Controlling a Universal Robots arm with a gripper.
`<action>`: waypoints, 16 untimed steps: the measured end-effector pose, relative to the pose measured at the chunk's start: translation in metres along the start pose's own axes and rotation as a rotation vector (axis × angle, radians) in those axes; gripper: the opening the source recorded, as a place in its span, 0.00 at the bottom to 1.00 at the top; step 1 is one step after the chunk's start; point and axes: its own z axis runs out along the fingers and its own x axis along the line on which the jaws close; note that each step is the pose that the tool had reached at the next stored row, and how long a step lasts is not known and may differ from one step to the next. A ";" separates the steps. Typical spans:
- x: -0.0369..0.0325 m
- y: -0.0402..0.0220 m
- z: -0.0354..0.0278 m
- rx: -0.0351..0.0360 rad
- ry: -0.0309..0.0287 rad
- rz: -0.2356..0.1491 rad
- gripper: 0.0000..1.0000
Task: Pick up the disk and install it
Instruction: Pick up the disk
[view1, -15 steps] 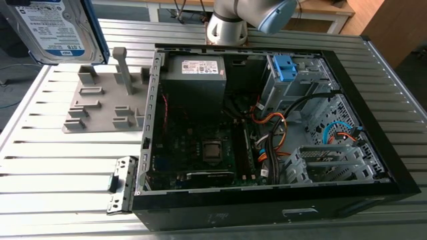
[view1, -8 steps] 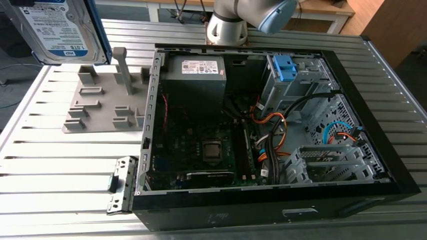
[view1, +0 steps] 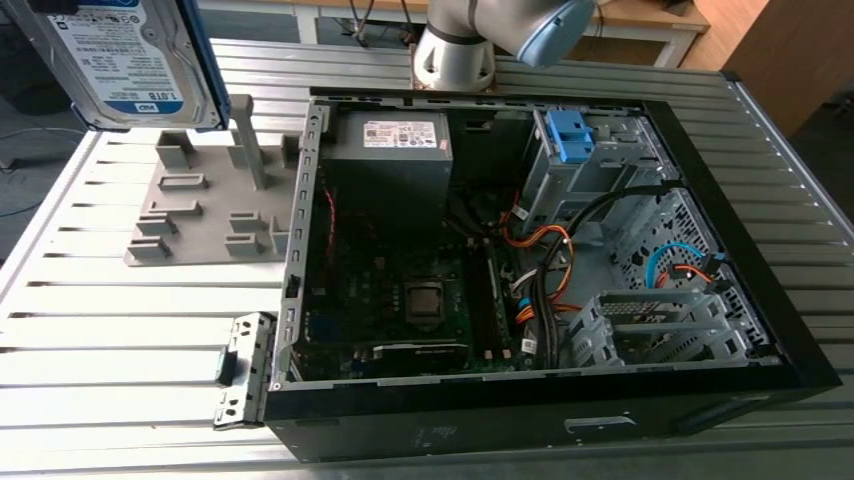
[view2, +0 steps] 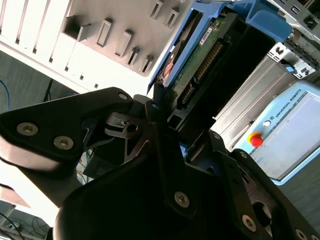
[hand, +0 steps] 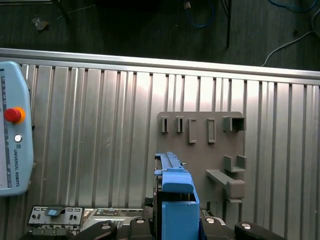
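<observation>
The disk (view1: 127, 60), a silver hard drive with a white-and-blue label and a blue carrier frame, hangs upright in the air at the exterior view's far left, above the grey holder plate (view1: 200, 200). In the second wrist view my gripper (view2: 182, 120) is shut on the disk (view2: 200, 55), its black fingers (view2: 152, 107) pressing both sides; the green circuit board faces this camera. The first wrist view looks along the disk's blue frame edge (hand: 175, 195), with the holder plate (hand: 200, 150) below it.
An open black computer case (view1: 534, 250) lies on the slatted metal table (view1: 120, 320), with a grey power-supply box (view1: 394, 140), a blue bracket (view1: 570, 135) in the drive cage and loose cables. A teach pendant (hand: 12, 145) lies at the table's edge. The arm's base (view1: 461, 40) stands behind the case.
</observation>
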 end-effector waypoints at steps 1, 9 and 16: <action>0.0001 -0.0007 0.0000 0.0000 0.0000 0.000 0.36; 0.0006 -0.0056 0.0000 0.0000 0.0000 0.000 0.36; 0.0011 -0.0101 0.0001 0.0000 0.0000 0.000 0.36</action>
